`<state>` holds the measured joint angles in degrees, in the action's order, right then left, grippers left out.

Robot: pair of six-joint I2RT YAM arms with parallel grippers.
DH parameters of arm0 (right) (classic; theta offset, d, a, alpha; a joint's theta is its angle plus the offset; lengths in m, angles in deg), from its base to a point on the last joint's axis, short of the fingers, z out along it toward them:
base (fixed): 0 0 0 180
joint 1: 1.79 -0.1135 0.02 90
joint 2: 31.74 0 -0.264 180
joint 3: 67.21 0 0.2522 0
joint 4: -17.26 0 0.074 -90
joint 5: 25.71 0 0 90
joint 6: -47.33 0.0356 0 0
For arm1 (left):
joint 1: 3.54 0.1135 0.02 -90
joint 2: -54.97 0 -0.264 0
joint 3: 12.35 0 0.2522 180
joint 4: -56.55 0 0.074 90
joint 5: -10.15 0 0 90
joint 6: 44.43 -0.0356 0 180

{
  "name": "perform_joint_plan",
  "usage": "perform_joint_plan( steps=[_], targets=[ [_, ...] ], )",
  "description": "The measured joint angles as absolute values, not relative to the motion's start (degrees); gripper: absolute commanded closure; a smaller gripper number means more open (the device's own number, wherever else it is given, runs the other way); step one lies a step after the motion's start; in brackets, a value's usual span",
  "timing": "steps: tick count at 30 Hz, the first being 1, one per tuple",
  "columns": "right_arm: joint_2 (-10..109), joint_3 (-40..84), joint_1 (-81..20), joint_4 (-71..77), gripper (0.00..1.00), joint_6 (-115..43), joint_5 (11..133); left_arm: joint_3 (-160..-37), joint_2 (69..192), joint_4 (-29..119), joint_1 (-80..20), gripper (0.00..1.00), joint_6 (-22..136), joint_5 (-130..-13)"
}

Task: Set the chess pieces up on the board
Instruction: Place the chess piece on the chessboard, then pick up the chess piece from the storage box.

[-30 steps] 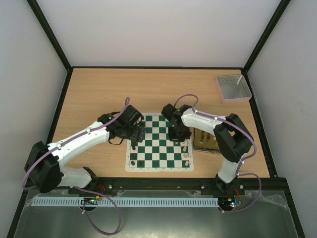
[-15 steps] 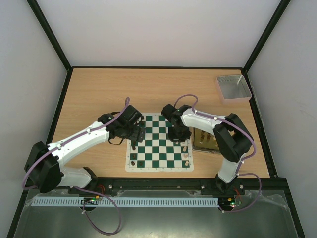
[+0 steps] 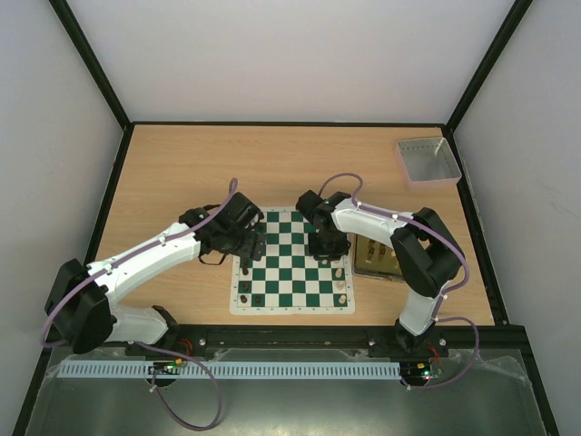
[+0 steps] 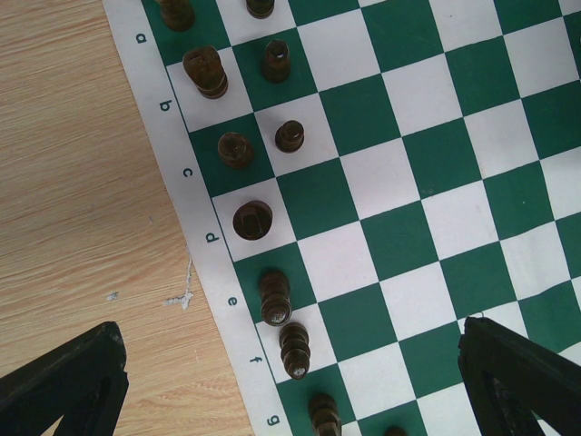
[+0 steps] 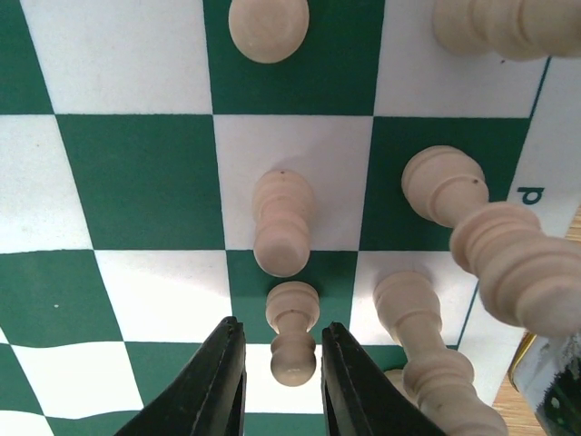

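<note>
Only right claw moved, opening slightly, board (image 4: 399,182) lettered a-g, right claw (image 5: 280,332) straddling cream pawn (image 5: 292,349)

Left arm (image 3: 145,257) and right arm (image 3: 374,221): white shell links between bulky black joint housings (same build on both). A purple cable (image 3: 343,175) runs along each arm, held on by small white clips, and arches free near the wrist. Another purple loop (image 3: 219,400) hangs below the left base. Small coloured lights show at both bases, too small to read. Wrist ends are black blocks. Left gripper (image 4: 289,323) fingers (image 4: 64,391) are matte black and wedge-shaped. Right gripper (image 5: 280,332) fingers (image 5: 213,381) are black and slim, with rounded, slightly glossy tips.
</note>
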<state>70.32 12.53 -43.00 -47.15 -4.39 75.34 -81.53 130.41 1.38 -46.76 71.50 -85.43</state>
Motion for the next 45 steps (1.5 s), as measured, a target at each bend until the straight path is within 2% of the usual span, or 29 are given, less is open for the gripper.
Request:
perform_joint_plan(
  steps=[25, 29, 36, 45],
  targets=[
    [69.51, 20.33, -42.13, -53.17, 0.78, -5.09, 73.39, -81.53, 130.41, 1.4, -46.76, 0.01, 71.5, -85.43],
    [65.6, 20.27, -36.71, -54.54, 0.78, -5.22, 72.98, -81.53, 130.41, 1.4, -46.76, 0.01, 71.48, -85.43],
    [58.65, 17.97, -21.06, -55.39, 0.77, -6.18, 69.83, -81.53, 130.41, 1.64, -46.76, 0.01, 71.48, -85.39],
    [54.67, 5.71, -7.59, -53.93, 0.77, -3.41, 69.44, -81.53, 130.41, 1.77, -46.76, 0.01, 71.48, -85.3]
  ],
)
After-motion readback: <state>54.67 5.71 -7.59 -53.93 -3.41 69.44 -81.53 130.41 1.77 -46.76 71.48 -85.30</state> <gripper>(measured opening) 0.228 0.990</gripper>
